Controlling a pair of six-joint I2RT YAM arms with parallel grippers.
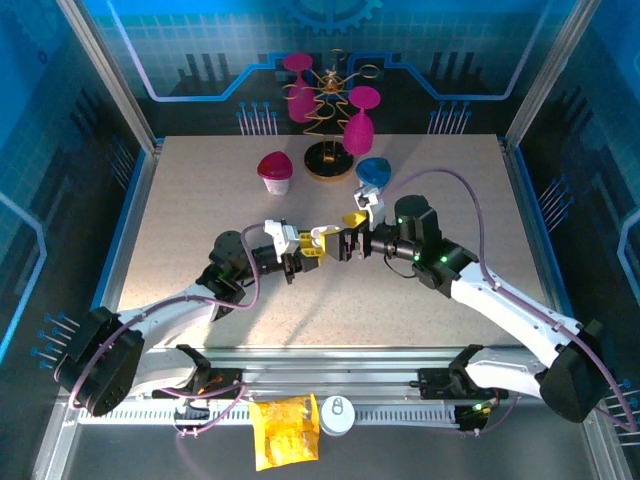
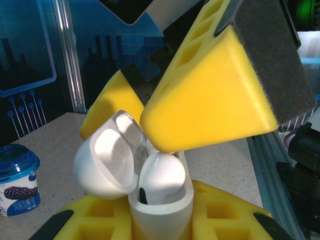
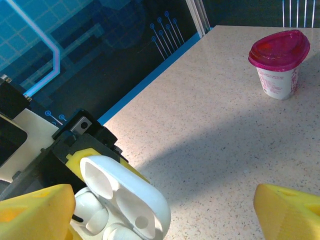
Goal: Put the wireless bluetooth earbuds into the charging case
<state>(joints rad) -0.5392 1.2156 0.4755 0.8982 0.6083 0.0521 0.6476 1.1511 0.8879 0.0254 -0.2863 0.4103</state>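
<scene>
The white charging case stands upright between my left gripper's yellow fingers, which are shut on its body. Its lid is swung open to the left. A white earbud sits in the case, its rounded head poking above the rim. My right gripper is open and straddles the case from above. One yellow finger hangs right over the earbud, and I cannot tell whether it touches. In the right wrist view, the open case with an earbud lies beside the left finger.
A pink-lidded cup and a blue-lidded cup stand behind the grippers. A gold stand with pink glasses is at the back. A yellow packet and a white round object lie on the near rail.
</scene>
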